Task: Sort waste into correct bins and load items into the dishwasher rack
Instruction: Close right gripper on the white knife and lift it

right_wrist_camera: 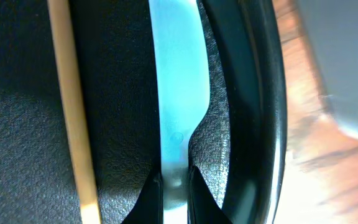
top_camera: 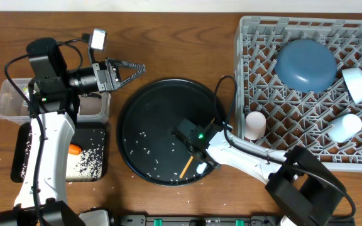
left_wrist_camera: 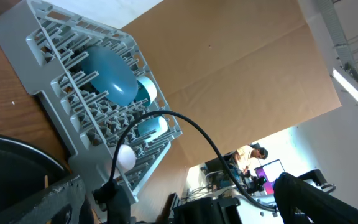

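Right end effector sits low over the near edge of the round black tray, fingers pinched shut on the handle of the white spoon. Spoon's long axis runs straight out from the fingers, along the tray rim. Wooden chopstick lies parallel, just beside, untouched. Dishwasher rack stands further back on this arm's right, so this is the nearer arm. Left end effector gapes wide, empty, well apart.

white spoon flat, wooden chopstick alongside
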`<state>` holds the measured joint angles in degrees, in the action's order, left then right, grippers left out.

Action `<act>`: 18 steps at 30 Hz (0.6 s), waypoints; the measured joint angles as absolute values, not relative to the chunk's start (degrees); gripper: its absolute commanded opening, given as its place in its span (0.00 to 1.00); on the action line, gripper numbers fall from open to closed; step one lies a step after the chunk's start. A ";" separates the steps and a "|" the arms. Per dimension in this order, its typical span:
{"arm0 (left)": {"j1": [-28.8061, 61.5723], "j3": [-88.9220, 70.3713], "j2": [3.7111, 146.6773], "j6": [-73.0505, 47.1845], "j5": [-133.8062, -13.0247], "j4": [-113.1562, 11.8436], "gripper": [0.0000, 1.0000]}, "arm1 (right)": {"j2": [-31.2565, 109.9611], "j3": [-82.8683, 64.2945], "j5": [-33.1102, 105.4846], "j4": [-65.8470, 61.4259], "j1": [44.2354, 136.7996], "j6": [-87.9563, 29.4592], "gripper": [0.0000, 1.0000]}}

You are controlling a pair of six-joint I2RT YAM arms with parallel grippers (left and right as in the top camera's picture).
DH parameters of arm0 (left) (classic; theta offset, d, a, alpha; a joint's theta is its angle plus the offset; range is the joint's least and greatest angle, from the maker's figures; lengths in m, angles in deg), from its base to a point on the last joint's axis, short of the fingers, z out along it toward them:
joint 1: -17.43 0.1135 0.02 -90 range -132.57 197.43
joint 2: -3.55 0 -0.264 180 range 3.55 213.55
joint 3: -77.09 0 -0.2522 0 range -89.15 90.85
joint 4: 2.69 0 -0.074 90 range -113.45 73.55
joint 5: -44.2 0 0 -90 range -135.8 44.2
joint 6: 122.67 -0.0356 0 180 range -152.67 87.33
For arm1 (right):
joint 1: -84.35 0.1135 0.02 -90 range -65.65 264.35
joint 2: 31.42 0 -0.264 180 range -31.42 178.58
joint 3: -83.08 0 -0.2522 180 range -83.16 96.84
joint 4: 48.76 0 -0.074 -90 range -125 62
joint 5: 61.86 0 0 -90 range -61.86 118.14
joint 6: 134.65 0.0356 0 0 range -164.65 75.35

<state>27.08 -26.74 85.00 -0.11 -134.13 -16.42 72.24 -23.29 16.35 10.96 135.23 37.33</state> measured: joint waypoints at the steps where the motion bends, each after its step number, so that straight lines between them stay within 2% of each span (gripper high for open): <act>1: 27.08 -26.74 85.00 -0.11 -134.13 -16.42 0.98 | 72.24 -23.07 15.91 11.72 135.23 36.85 0.01; 18: 27.08 -26.74 85.00 -0.11 -134.13 -16.42 0.98 | 69.39 -19.61 14.14 12.58 135.23 25.63 0.01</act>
<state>27.08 -26.74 85.00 -0.11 -134.13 -16.42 69.39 -19.61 14.14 12.58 135.23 25.63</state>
